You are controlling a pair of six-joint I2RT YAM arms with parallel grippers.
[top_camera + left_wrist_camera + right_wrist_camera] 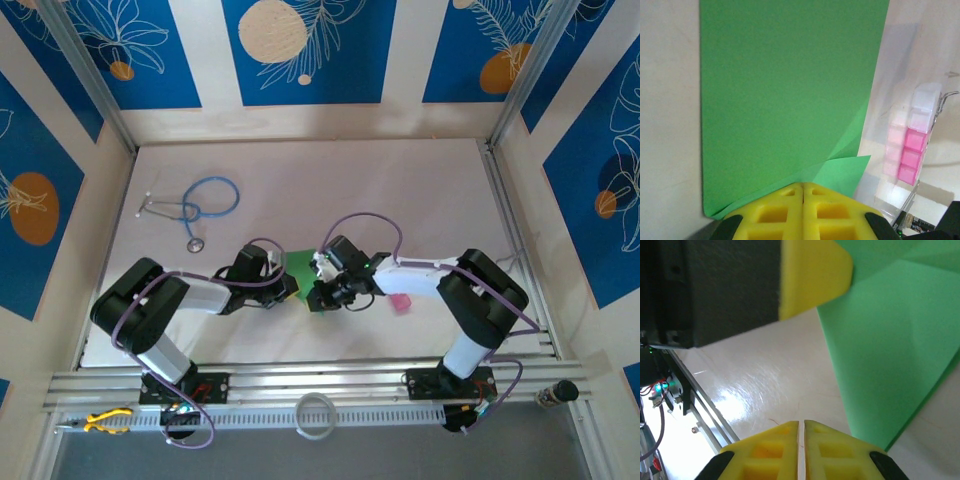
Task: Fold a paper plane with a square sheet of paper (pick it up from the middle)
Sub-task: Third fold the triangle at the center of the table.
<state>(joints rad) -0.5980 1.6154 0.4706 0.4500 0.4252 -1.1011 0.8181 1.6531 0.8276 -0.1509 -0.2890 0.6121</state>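
Observation:
The square sheet of paper (pixel 298 265) is bright green and sits between the two wrists at the table's middle front. In the left wrist view the paper (pixel 785 85) stretches away from the jaws, with a diagonal crease and a folded corner flap at the lower right. My left gripper (pixel 803 186) is shut on its near edge. My right gripper (pixel 801 427) is slightly open and empty, over bare table just left of the paper (pixel 890 340). The left gripper's yellow finger (pixel 815 275) shows above it. From above, my left gripper (pixel 287 285) and right gripper (pixel 320 292) sit close together.
A pink compartment box (pixel 400 302) lies right of the right wrist, also seen as the pink box (pixel 912 145). A blue-tubed stethoscope (pixel 200 205) lies at the back left. A white ring (pixel 316 415) and yellow pliers (pixel 105 422) rest on the near rail.

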